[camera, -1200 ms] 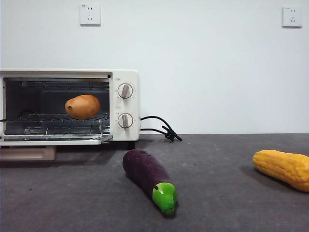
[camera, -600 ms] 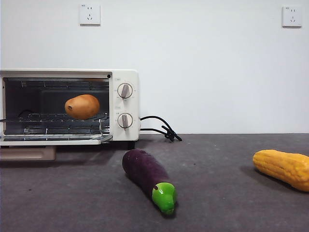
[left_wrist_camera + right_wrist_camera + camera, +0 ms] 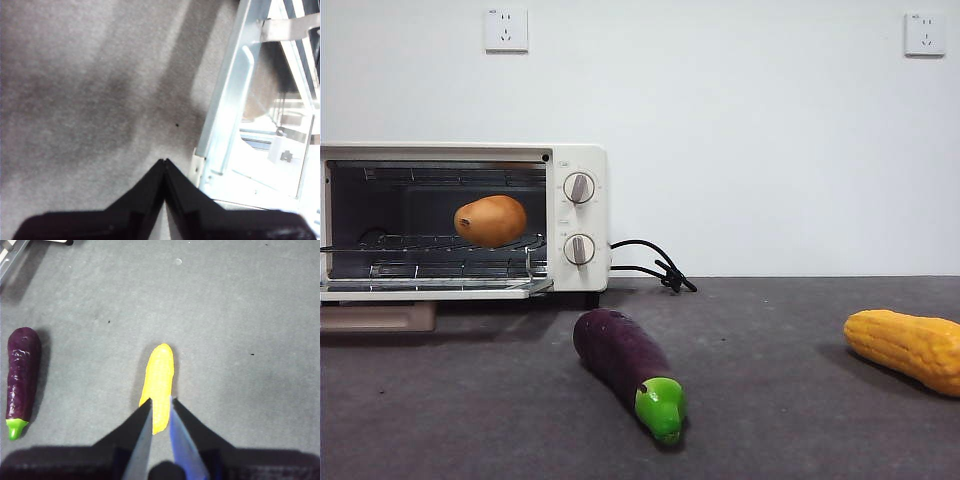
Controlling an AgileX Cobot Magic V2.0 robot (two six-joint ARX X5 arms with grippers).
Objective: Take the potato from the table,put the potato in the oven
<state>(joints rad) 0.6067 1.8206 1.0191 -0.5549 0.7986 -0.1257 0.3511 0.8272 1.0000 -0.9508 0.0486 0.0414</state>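
Left wrist view: left pincer (image 3: 164,162) closed, empty, above the table (image 3: 75,100).

Even soft light, left wrist overexposed, blurred

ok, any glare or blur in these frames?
Front view: sharp, evenly lit, soft shadow under the eggplant. Left wrist view: the oven door's metal is blown out by glare, the table soft. Right wrist view: clear, the corn sharp.

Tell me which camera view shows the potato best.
The front view: the potato rests whole on the wire rack inside the open oven. The left wrist view shows only a blurred brownish shape through the oven door; the right wrist view shows none of it.
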